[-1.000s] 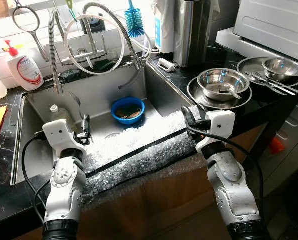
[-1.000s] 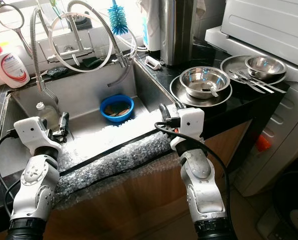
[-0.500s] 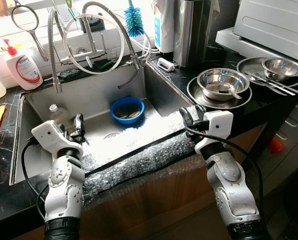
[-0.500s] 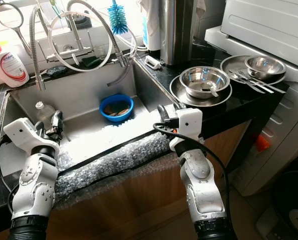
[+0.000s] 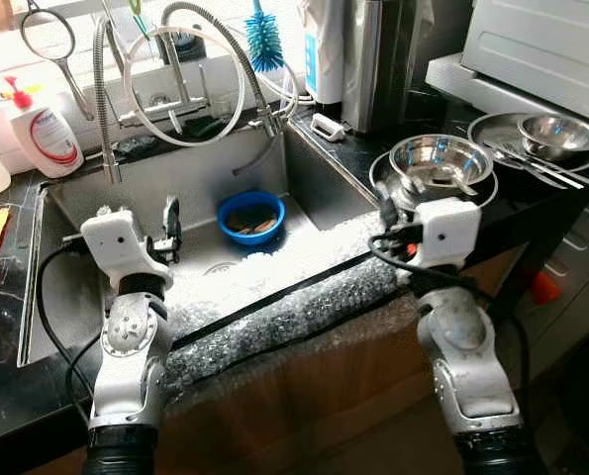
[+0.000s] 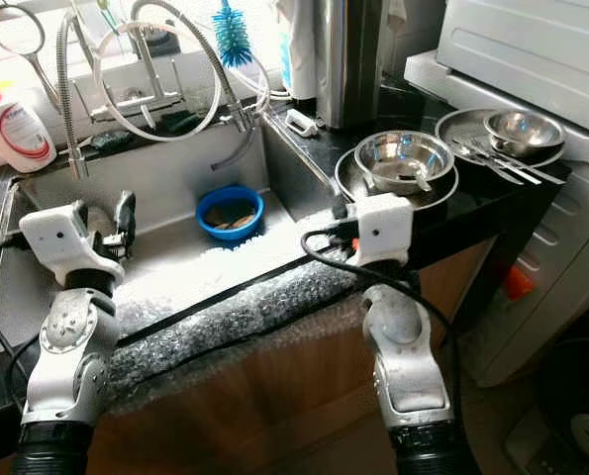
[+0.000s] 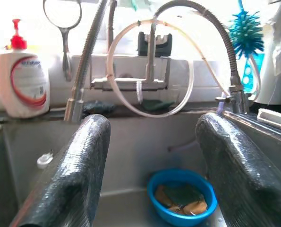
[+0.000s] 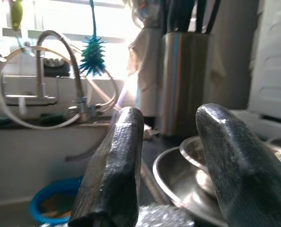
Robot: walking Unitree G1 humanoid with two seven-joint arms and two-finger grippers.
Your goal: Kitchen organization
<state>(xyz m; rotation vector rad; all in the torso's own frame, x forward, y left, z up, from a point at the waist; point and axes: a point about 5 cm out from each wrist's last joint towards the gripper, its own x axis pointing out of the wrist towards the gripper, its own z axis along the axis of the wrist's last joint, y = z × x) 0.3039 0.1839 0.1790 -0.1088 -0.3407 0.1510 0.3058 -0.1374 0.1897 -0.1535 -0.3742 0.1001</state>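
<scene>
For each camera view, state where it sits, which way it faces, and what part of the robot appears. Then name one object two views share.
Left and right eye views: on the head, looking forward and down at the sink; both silver arms show.
Left wrist view: on the left wrist, looking along the open left end effector toward the faucet.
Right wrist view: on the right wrist, looking past the open right end effector toward the steel bowl.
Shared: the blue bowl.

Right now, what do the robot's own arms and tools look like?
Two silver metal arms with rounded joint housings and black cuffs, each topped by a white boxy wrist module trailing looped black cables. The left tool and right tool each have two long black fingers with a finely textured surface.
</scene>
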